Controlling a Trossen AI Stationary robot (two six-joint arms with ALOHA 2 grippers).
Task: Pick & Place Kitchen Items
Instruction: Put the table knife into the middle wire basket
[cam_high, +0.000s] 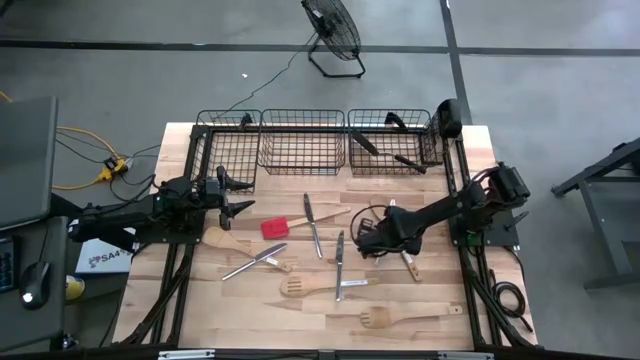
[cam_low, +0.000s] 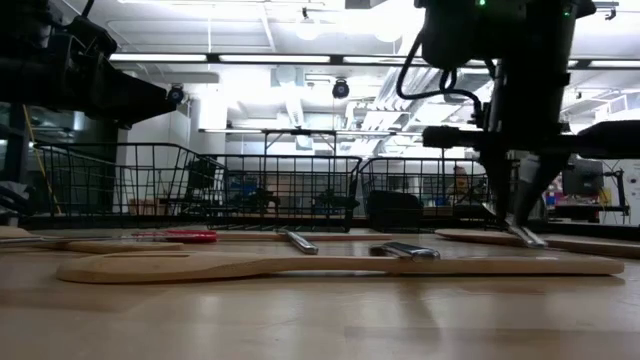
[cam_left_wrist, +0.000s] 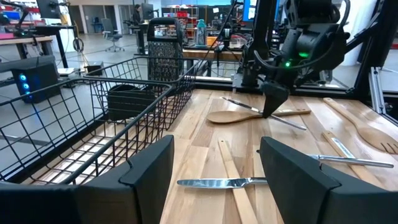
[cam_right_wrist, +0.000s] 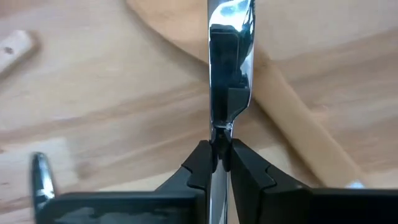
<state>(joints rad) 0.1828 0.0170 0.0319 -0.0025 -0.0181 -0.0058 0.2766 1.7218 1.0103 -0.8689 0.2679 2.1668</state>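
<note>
Your inventory, robot body only. Two arms, matte black throughout, built of blocky jointed segments. Left tool (cam_left_wrist: 214, 171): two broad, flat black fingers with angular, stepped inner faces. Right tool (cam_right_wrist: 217, 163): black fingers tapering to narrow wedge tips. Right wrist housing: one small green indicator light; black cable looped alongside.

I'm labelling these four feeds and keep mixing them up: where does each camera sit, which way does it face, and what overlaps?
High: overhead, straight down; both arms, wire baskets.
Low: table height, facing the baskets; right gripper comes from above.
Left wrist: on the left arm, across the table; its open fingers low in frame.
Right wrist: on the right arm, facing the tabletop; fingers shut on a metal utensil.
Shared: left wrist and low both show the right gripper.
</note>
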